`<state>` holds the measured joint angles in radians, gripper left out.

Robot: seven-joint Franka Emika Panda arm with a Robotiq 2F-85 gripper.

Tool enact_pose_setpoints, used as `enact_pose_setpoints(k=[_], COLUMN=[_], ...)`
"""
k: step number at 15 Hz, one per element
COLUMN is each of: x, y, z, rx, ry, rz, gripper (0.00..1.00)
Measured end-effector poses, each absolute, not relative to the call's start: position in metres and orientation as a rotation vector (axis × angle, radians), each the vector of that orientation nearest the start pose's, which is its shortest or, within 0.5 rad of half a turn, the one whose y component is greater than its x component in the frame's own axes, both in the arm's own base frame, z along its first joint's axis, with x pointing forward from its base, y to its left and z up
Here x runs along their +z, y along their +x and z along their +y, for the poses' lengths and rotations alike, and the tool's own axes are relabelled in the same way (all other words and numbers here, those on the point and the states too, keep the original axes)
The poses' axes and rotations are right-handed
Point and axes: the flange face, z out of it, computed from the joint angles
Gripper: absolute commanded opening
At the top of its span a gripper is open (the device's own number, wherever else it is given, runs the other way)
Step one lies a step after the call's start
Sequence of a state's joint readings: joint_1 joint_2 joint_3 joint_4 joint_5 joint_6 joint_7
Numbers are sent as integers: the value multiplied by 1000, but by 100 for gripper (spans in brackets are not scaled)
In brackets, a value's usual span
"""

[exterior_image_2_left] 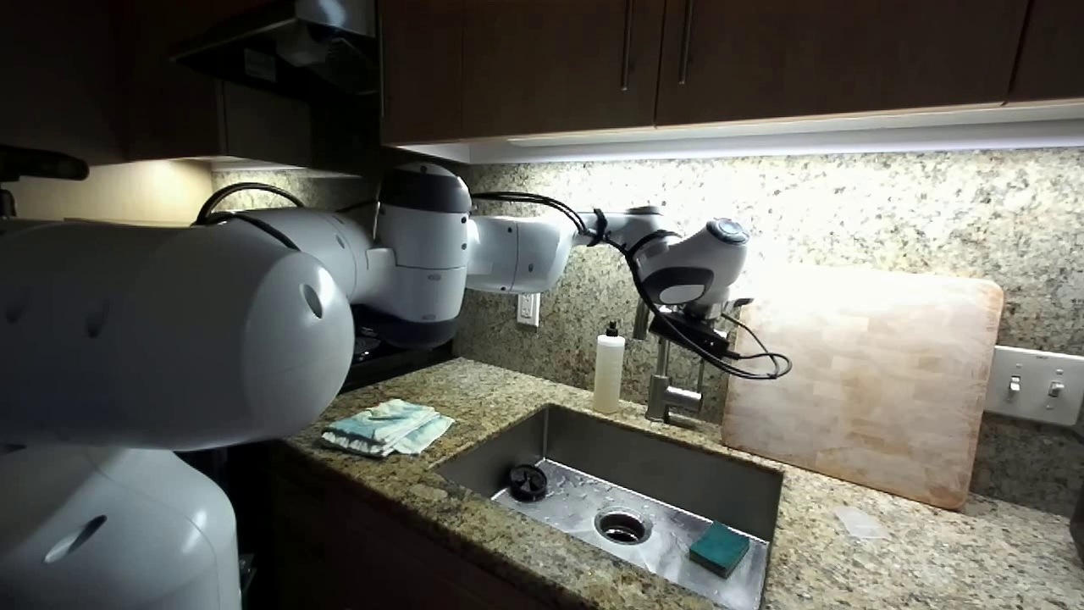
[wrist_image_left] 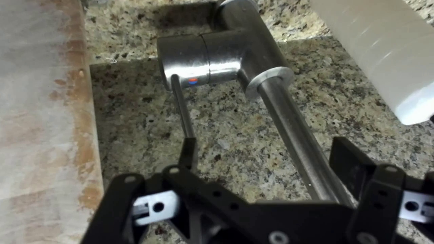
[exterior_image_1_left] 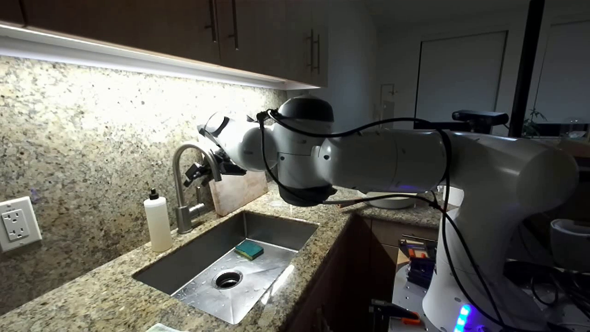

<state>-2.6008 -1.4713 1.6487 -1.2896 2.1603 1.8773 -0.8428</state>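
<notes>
Wrist view: gripper (wrist_image_left: 269,157) wide, faucet lever (wrist_image_left: 182,108) perhaps touching finger (wrist_image_left: 188,152), gap beside board edge (wrist_image_left: 84,132)

Faucet (wrist_image_left: 284,112): brushed metal, soft gloss. Gripper (wrist_image_left: 268,153): mostly matt. Board (exterior_image_2_left: 855,381): worn wood. Bottle (exterior_image_2_left: 608,373): smooth plastic. Towel (exterior_image_2_left: 389,428): matt cloth.

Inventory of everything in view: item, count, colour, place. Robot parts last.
Counter: 1, speckled beige, around sink
Sink: 1, grey, in counter
Drain: 1, dark, sink floor
Sponge: 1, green, sink floor
Round fitting: 1, black, in sink
Faucet: 1, silver, behind sink
Lever: 1, silver, on faucet
Bottle: 1, whitish, beside faucet
Cutting board: 1, pale wood, against backsplash
Cloth: 1, pale teal, counter
Outlet: 1, white, backsplash
Switch plate: 1, white, backsplash
Cabinets: several, brown, overhead
Hood: 1, dark, overhead
Dish: 1, pale, counter, partly hidden
Arm: 1, white, above counter
Gripper: 1, black, open, at faucet; lever contact unclear
</notes>
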Motion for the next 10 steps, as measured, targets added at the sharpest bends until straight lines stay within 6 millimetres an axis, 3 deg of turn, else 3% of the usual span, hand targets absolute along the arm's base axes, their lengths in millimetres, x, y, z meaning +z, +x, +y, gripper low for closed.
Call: enact_pose_setpoints(k=[10], x=[287], y=[770], z=[-155], rx=[-1053], ry=[-2733], rz=[24], gripper=[100])
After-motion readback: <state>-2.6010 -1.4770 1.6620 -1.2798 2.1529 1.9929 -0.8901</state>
